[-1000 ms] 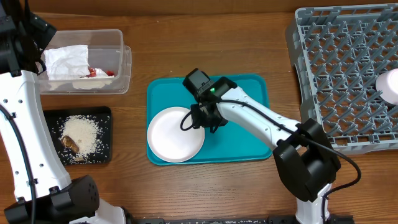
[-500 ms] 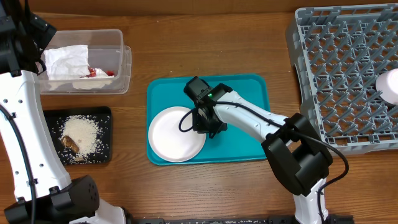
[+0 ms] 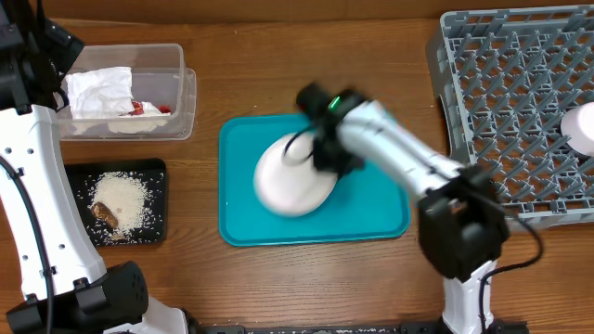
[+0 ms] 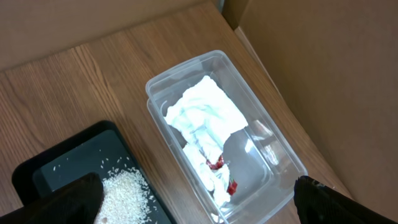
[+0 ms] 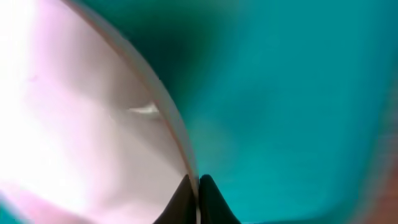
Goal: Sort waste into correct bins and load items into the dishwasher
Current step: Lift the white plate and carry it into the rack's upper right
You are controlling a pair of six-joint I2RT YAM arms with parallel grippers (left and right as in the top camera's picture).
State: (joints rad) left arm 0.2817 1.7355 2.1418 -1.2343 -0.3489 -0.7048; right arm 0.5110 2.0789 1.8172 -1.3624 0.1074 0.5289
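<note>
Waste is binned: napkin [image 3: 100, 88] in tub [image 3: 182, 93] at 10 o'clock, rice [image 3: 125, 199] in black tray [image 3: 74, 172] at 8. Your right gripper [image 5: 198, 186] is clamped on the plate [image 3: 292, 181]; your left gripper [image 4: 196, 202] has its jaws apart. The plate is not yet in the rack [image 3: 501, 121] at 3 o'clock.

Table layout from overhead.
At far left, tub [image 3: 186, 93] with napkin [image 3: 100, 91] and wrapper [image 3: 148, 109] in it; just in front of it, nearer the robot, flat tray [image 3: 79, 176] with rice [image 3: 125, 197] and food scrap [image 3: 104, 215] on it; in the middle, large tray [image 3: 371, 204] with plate [image 3: 295, 176] over its centre; at far right, rack [image 3: 510, 111], with a round dish [image 3: 581, 127] at its right edge.
</note>
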